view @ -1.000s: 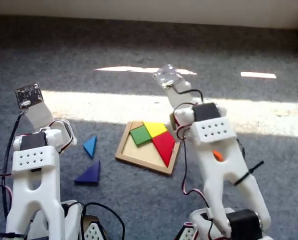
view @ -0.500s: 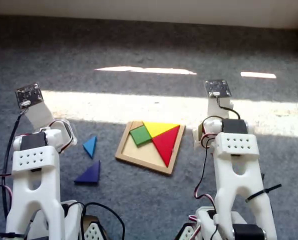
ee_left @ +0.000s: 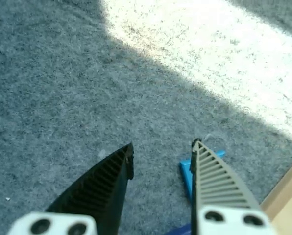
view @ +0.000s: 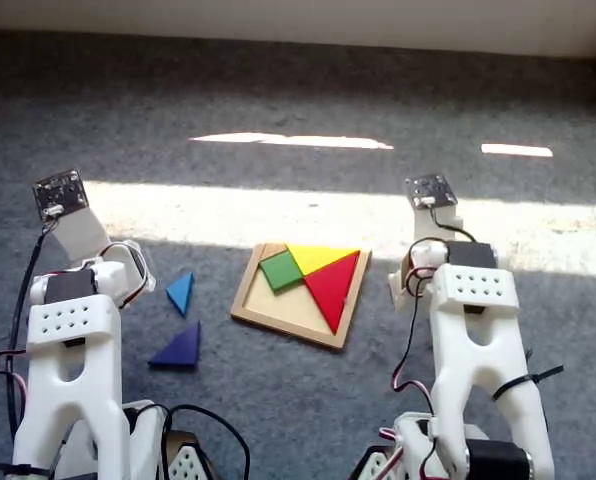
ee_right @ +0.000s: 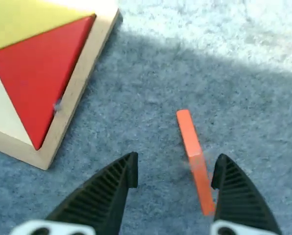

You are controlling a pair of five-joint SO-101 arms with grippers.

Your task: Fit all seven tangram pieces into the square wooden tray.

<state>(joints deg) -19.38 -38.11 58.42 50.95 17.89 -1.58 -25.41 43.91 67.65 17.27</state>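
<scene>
Straddling the orange piece [ee_right: 195,156], the right hand [ee_right: 175,165] hangs open over the grey carpet, one finger on each side, likely lined up for a pick. The piece shows edge-on, just off the wooden tray [view: 263,303]. The tray sits mid-frame in the high view and holds the green square [view: 279,270], yellow triangle [view: 318,258] and red triangle [view: 333,290]. The left hand [ee_left: 162,146], also open, hangs beside the light blue triangle [view: 181,292], left of the tray. The dark blue triangle [view: 181,348] waits below it.

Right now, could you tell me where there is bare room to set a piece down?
The tray's wood between the green square, the red triangle and its near-left rim is bare. Carpet beyond it is open. The tray's far-right half is crowded by the yellow triangle and the red.
</scene>
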